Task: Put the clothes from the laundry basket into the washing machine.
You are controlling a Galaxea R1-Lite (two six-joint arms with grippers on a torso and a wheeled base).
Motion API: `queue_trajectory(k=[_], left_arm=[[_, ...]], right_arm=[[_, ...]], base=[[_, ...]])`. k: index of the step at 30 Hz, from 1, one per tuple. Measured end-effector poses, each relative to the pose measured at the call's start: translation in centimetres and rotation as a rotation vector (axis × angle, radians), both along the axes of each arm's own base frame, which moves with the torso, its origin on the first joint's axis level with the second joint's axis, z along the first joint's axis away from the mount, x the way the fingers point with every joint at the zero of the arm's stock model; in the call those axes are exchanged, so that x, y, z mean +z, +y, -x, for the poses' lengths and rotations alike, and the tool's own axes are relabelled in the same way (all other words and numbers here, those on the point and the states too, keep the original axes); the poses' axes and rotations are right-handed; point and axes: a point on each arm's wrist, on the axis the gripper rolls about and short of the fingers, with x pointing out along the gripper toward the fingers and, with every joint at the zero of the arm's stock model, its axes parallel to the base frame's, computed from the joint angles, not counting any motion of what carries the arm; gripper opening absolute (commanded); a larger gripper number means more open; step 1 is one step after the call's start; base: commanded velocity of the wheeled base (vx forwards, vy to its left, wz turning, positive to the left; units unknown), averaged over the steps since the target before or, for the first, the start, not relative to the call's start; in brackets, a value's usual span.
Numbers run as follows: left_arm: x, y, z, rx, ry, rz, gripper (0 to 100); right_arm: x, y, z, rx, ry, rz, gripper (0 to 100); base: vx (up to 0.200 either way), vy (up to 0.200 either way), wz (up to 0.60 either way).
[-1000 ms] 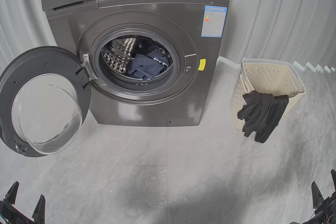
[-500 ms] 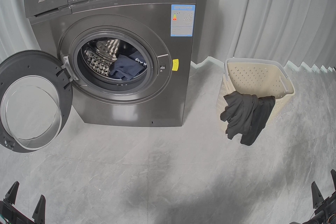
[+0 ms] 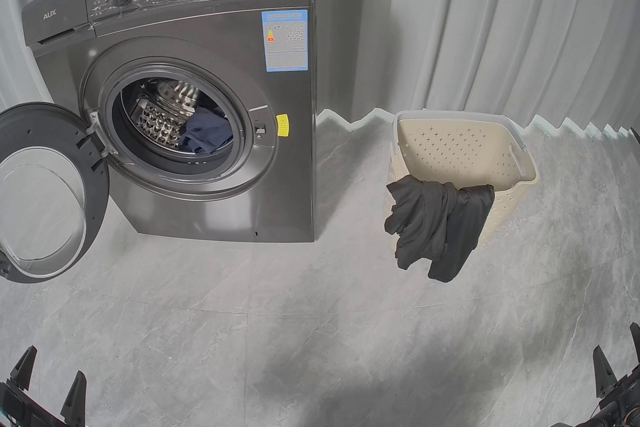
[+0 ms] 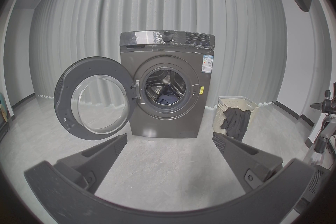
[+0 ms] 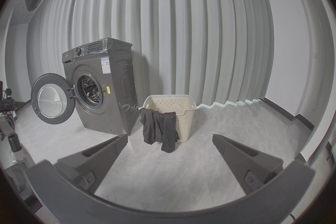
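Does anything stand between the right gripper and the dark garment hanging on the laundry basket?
Nothing visible does. Only bare floor lies between the right gripper and the dark garment on the laundry basket.

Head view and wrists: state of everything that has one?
washing machine door: open, swung wide
drum: holds a dark blue garment
laundry basket: upright on the floor beside the machine
black garment: draped over the basket's front rim, hanging outside
left end effector: open, holding nothing
right end effector: open, holding nothing
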Motion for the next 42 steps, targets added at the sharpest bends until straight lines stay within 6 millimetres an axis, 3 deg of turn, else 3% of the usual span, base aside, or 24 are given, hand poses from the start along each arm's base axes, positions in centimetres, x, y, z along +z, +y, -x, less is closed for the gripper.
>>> queue_trajectory(k=[15,24,33,42], left_arm=[[0.02,-0.01,-0.01,-0.004,-0.001,-0.004,100],[0.01,-0.01,-0.01,-0.004,0.0,0.0,100],[0.01,-0.01,-0.01,-0.004,0.001,0.002,100],[0.0,-0.01,-0.02,-0.005,0.002,0.002,100]], right_arm=[[0.0,0.0,-0.01,0.0,0.001,0.0,100],[0.0,0.0,-0.01,0.0,0.002,0.0,100],[0.0,0.0,-0.01,0.0,0.002,0.0,100],[0.0,0.0,-0.01,-0.001,0.002,0.0,100]], base=[[0.0,-0.04,0.0],[0.0,-0.2,0.0],[0.0,0.0,0.0],[0.133,0.0,0.0]])
